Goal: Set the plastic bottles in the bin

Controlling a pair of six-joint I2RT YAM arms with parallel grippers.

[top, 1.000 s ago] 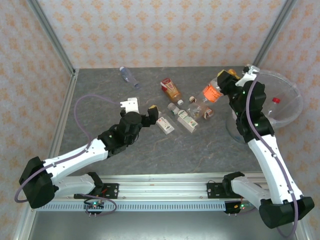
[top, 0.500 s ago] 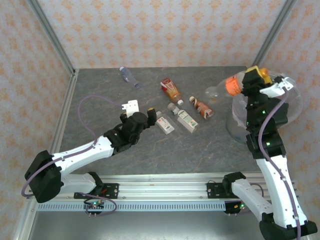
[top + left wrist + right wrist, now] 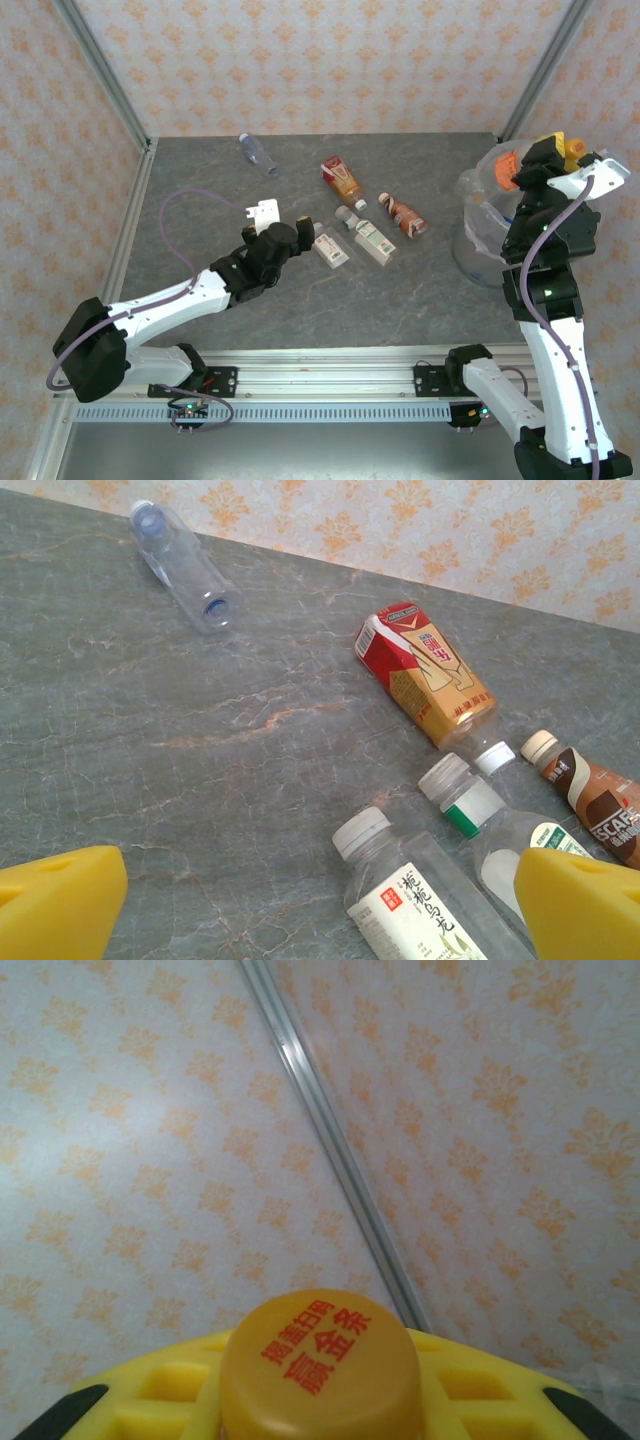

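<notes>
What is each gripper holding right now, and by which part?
The right gripper grips an orange-labelled bottle at its cap end, above the bin. The left gripper is open, holding nothing.

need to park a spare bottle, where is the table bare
Bare: the near strip of table, from the white-green bottles to the rail, and the gap between the brown-label bottle and the bin. Crowded: mid-table, around those bottles.

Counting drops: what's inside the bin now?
Clear liner shows along the left wall of the bin. The right gripper, jaws shut on an orange-labelled bottle, and its arm cover the rest; contents hidden.
</notes>
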